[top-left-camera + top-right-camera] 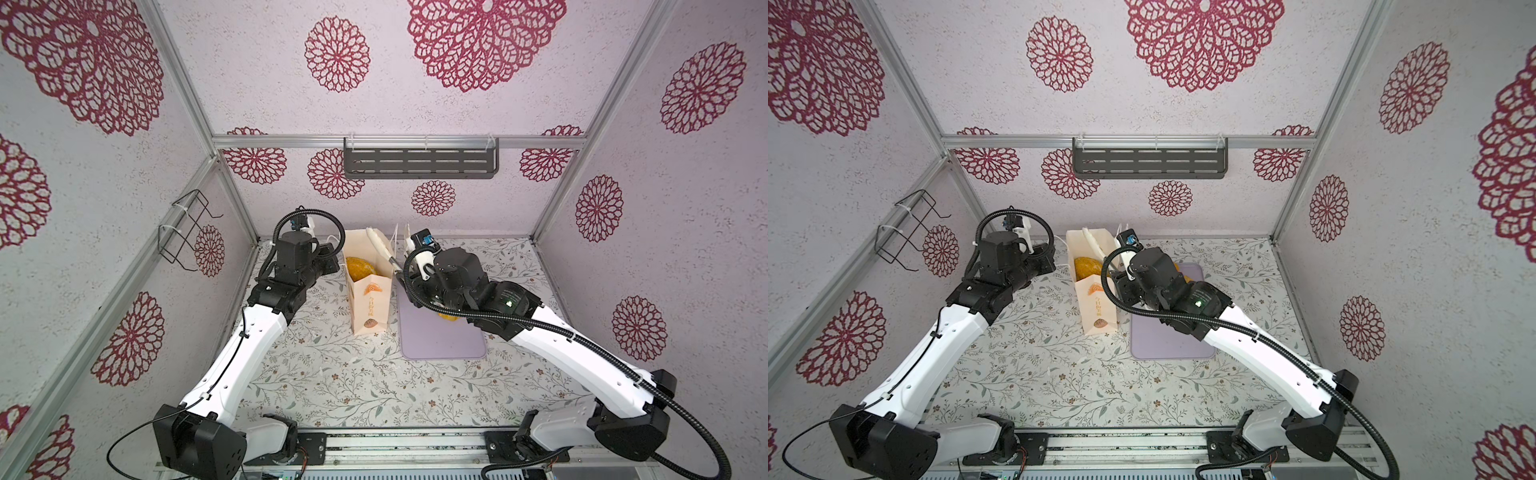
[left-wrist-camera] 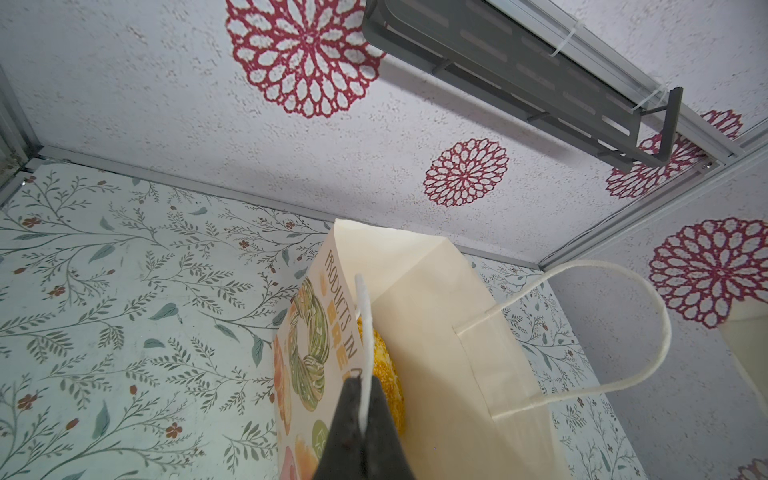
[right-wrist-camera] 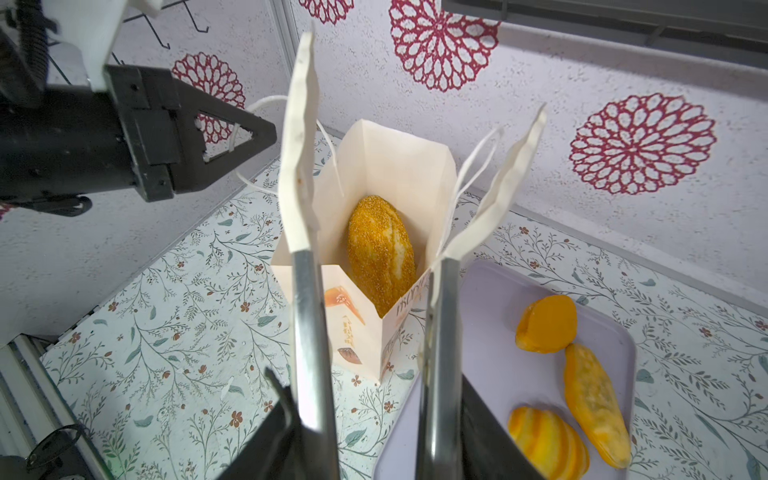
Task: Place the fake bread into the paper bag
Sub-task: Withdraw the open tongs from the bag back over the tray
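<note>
Right wrist view: I found the right gripper (image 3: 374, 453) half open on a pair of tongs (image 3: 309, 332), their arms spread and the white tips empty at the open mouth of the paper bag (image 3: 399, 166). The bag stood upright between the two grippers, with a sesame loaf (image 3: 380, 249) inside it, beyond the tips. The left gripper (image 2: 363, 432) was pinched tight on one white cord handle (image 2: 365, 332). Beside the right gripper, on the lilac tray (image 3: 490, 332), I noted a round bun (image 3: 546, 318), an oval bread (image 3: 596, 403) and a ribbed roll (image 3: 548, 442).
</note>
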